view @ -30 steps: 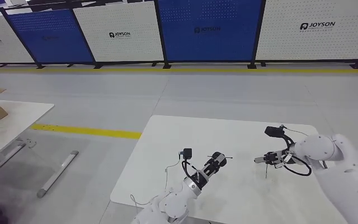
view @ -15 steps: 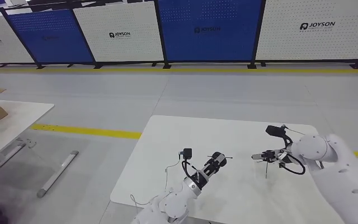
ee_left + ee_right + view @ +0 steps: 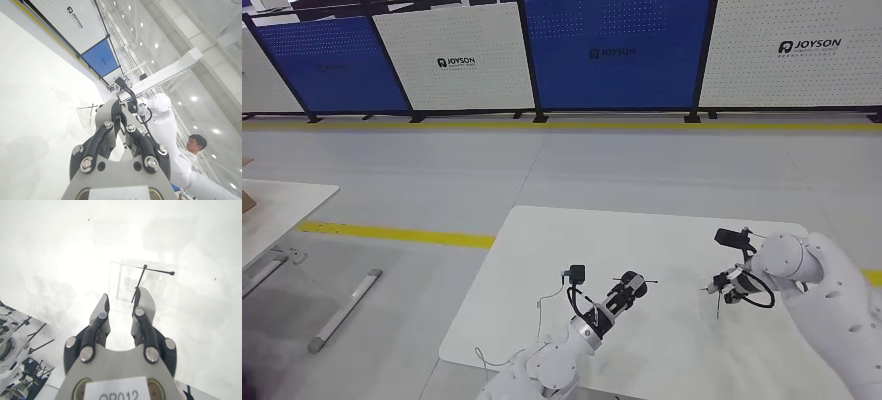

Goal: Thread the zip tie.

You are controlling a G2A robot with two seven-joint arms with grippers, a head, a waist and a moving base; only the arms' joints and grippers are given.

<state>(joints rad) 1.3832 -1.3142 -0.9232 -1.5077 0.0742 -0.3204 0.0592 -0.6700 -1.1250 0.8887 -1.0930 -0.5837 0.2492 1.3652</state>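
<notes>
change: right pincer (image 3: pixel 122 295) has swung from pointing left to pointing down at the thin black plastic zip tie (image 3: pixel 140 275), right side of the white tabletop (image 3: pixel 542 260); left arm unmoved.
meaning: looks like a grasp approach; threading likely not started.
right pincer state: partly open and closing, pinching nothing; one pad sits beside the tie's tail, contact unclear.
left pincer (image 3: pixel 118 108): pressed together, a thin black zip tie held crosswise between; near-centre of tabletop, well apart from the tie on the right side.
zip tie place: lies across a clear plastic block (image 3: pixel 122 281); second black zip tie (image 3: pixel 158 271) meets it near its head, L shape.
container: block, hollow or solid can't tell; ties on top, not inside.
</notes>
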